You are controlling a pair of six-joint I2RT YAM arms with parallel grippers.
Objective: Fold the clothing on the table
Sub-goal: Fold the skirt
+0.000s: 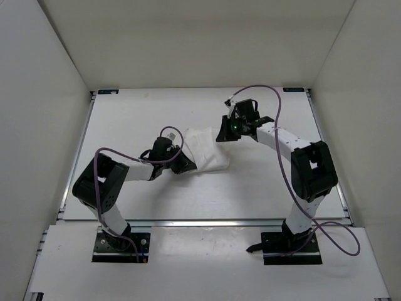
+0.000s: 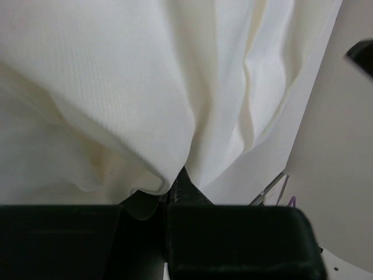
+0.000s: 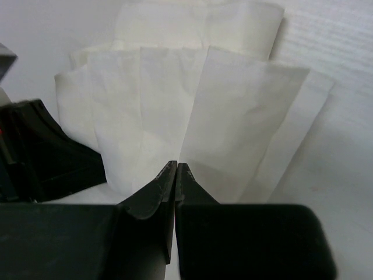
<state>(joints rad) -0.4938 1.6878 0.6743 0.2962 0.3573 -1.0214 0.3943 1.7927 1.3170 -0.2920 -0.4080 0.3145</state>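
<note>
The clothing is a white fabric bundle lying in pleated folds mid-table. My left gripper sits at its lower left edge. In the left wrist view the fabric drapes over the left gripper, whose jaws are shut on a fold of it. My right gripper hovers at the clothing's upper right edge. Seen from the right wrist, the right gripper is shut with nothing between its tips, and the folded layers lie just beyond them.
The white table has aluminium rails along its edges and plain white walls around it. Purple cables loop along both arms. The left arm's black body shows at the left of the right wrist view.
</note>
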